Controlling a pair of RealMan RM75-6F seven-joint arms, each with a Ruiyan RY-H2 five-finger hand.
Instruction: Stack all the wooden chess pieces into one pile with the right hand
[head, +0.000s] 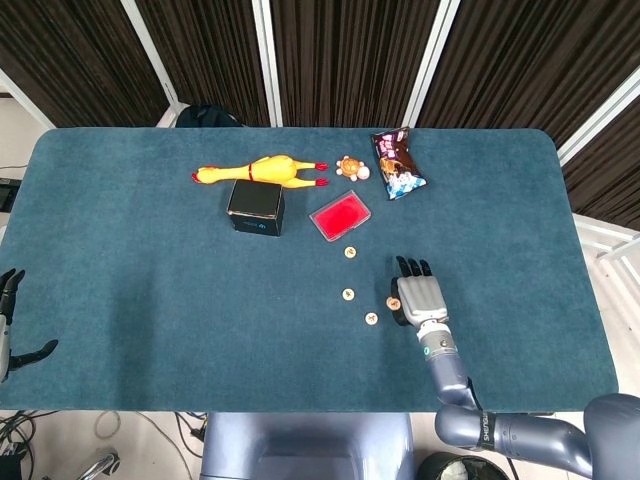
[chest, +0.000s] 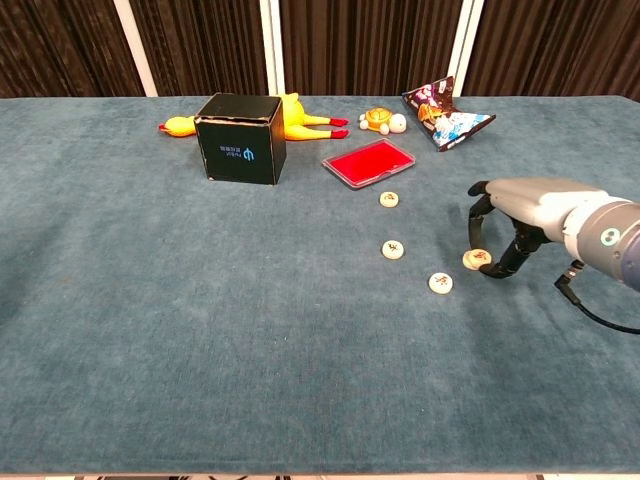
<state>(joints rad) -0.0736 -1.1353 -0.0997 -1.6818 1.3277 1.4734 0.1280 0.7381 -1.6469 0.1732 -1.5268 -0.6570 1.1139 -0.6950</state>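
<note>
- Wooden chess pieces lie on blue felt table (head: 150, 270), four spots visible: one near red tray (chest: 368, 162) at (chest: 389, 199), one at (chest: 393, 249), one at (chest: 440, 283), and one at the right hand (chest: 477, 260)
- that last piece looks slightly raised or doubled in chest view, cannot tell if it is two stacked
- right hand (chest: 510, 215) arched palm-down over that piece, fingers (chest: 473, 224) curled down around it, tips touching or just beside it; pinching it, not lifted clear of the felt
- head view: same right hand (head: 418, 298), piece at its left edge (head: 393, 302)
- left hand (head: 10, 320) at the left table edge, fingers apart, holding nothing
- back of table: black box (chest: 238, 138), yellow rubber chicken (head: 262, 171), small turtle toy (chest: 380, 121), snack bag (chest: 445, 117)
</note>
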